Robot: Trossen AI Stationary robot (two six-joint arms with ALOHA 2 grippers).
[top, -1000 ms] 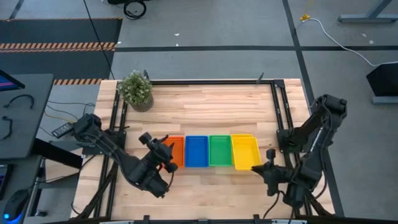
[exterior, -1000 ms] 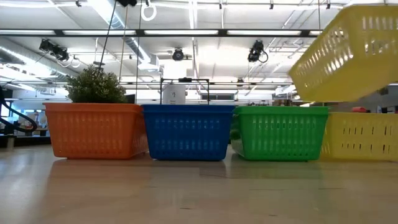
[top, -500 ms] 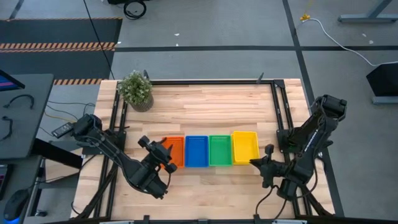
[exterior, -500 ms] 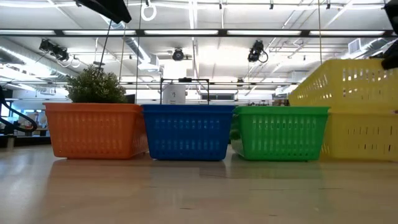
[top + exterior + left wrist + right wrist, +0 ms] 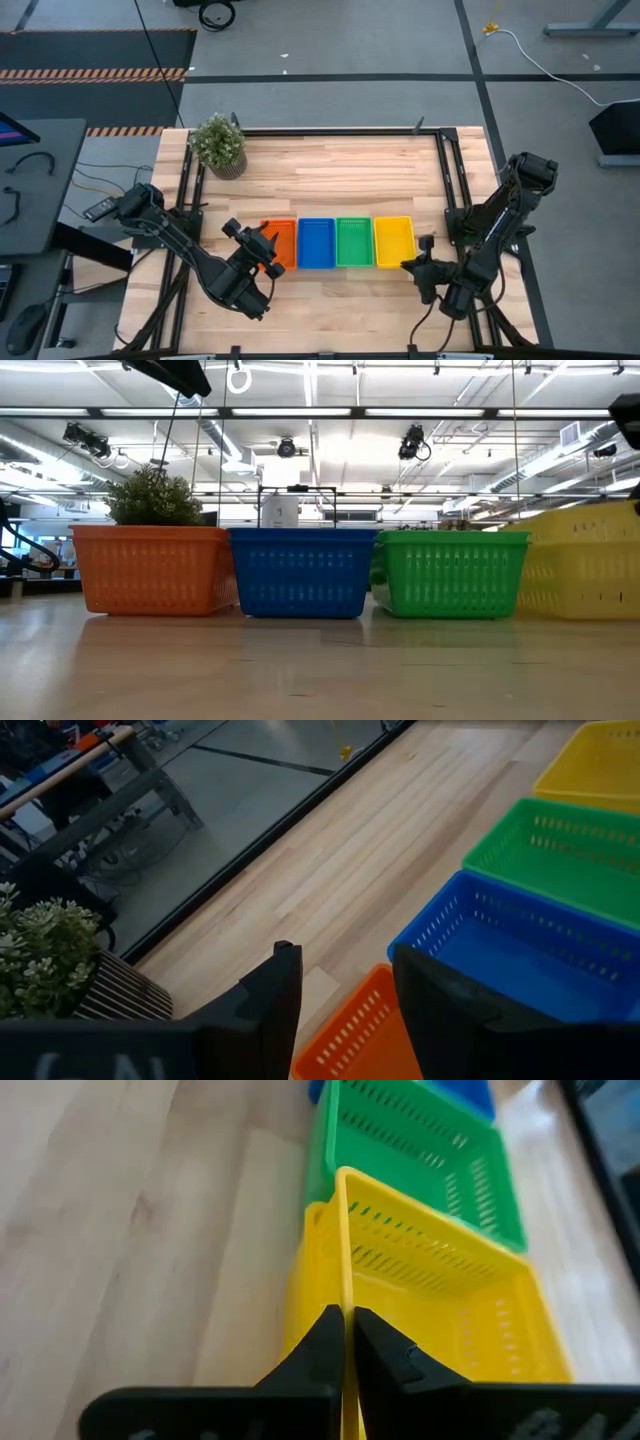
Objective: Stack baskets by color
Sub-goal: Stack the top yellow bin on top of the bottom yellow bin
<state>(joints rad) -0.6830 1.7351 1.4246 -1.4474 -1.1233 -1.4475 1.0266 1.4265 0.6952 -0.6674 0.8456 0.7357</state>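
Note:
Four baskets stand in a row on the table: orange [image 5: 285,243], blue [image 5: 316,243], green [image 5: 354,242] and yellow [image 5: 394,241]. At the yellow end, an upper yellow basket [image 5: 430,1280] sits in a lower yellow one [image 5: 310,1270]. My right gripper [image 5: 412,263] is shut on the upper one at its near right corner. My left gripper [image 5: 266,247] hovers open over the orange basket's left end. In the left wrist view, the orange rim [image 5: 365,1020] shows between its fingers [image 5: 282,995], with no touch visible. My right gripper pinches the upper yellow basket's near short wall [image 5: 343,1295] at its right end, one finger inside and one outside. The fingers slant down from the table's near right. The basket rests nested in the lower yellow basket [image 5: 585,575], its rim a little higher toward the right.
A potted plant [image 5: 218,145] stands at the far left corner. A black metal frame [image 5: 330,131] runs round the table's far and side edges. Bare wood lies in front of and behind the row of baskets.
My right gripper has gone down and a little toward the far edge with the yellow basket. That basket hung tilted and clear above the row, and now sits inside the other yellow basket. My left gripper has sunk slightly over the orange basket.

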